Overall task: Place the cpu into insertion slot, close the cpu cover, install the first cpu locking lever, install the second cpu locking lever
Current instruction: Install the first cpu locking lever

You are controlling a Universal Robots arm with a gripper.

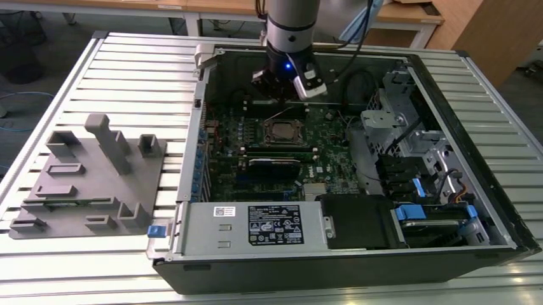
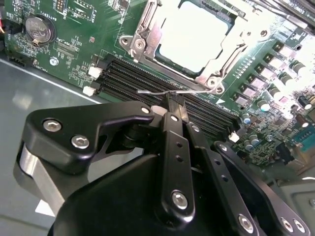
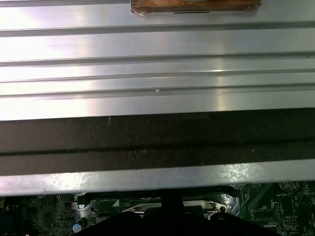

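Under one cpu cover (image 2: 152,27), one cpu (image 2: 197,34)

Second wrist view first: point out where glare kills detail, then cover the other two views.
In the second wrist view the cpu is blown out to plain white, while the gripper in front is dark, pinched on the thin locking lever; in the first wrist view glare streaks the ribbed table; in the exterior view light is even, the case interior dim.
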